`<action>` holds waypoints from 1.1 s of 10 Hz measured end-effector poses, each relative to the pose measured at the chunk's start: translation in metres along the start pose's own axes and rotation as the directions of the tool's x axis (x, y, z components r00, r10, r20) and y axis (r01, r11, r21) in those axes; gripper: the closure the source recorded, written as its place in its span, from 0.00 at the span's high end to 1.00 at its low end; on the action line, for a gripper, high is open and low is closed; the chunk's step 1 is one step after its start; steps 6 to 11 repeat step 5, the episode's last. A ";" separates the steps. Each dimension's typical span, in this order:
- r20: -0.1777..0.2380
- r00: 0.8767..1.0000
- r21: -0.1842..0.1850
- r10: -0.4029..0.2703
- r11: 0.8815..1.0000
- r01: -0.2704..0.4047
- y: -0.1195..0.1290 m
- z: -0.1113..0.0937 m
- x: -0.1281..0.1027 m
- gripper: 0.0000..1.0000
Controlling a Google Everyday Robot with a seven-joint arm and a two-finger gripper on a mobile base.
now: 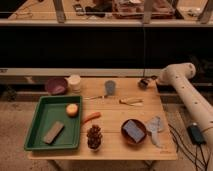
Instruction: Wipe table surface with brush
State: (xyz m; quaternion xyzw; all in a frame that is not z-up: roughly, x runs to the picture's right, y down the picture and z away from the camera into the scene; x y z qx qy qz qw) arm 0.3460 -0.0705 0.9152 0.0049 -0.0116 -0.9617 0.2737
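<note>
Table point(112, 117), light tan planks, fills the lower centre of the frame. White arm point(192, 97) enters from the lower right edge and bends at an elbow in the right middle. Hand point(145, 83) sits dark at the table's far right edge, right of centre frame; whether it is open or closed, or holds anything, cannot be told.

On the table, far row: purple bowl point(56, 85) at upper left, pale cylindrical container point(74, 82) just beside it on its right, grey cup point(110, 87) near the middle.

Middle row: thin utensil point(94, 97) lying flat below the cup; brush point(130, 101) with a wooden handle lying to its right, well apart from the hand.

Left side: green tray point(35, 125) holding an orange round fruit point(72, 110) at its upper right corner and a tan-grey block point(53, 132) lower down. Carrot point(91, 117) lies just right of the tray. Pine cone point(94, 136) near the front edge. Brown bowl point(133, 132) with a blue-grey square item inside sits right of it; crumpled grey cloth point(154, 128) just beside the bowl.
</note>
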 end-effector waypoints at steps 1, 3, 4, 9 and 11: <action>-0.036 0.999 0.026 -0.026 0.999 0.026 -0.019 0.002 0.030 0.00; -0.089 0.994 0.058 -0.059 0.996 0.064 -0.039 -0.004 0.051 0.00; -0.106 0.992 0.070 -0.068 0.995 0.076 -0.050 -0.010 0.056 0.00; -0.112 0.991 0.078 -0.068 0.994 0.076 -0.056 -0.015 0.056 0.00; -0.112 0.991 0.078 -0.068 0.994 0.076 -0.056 -0.015 0.056 0.00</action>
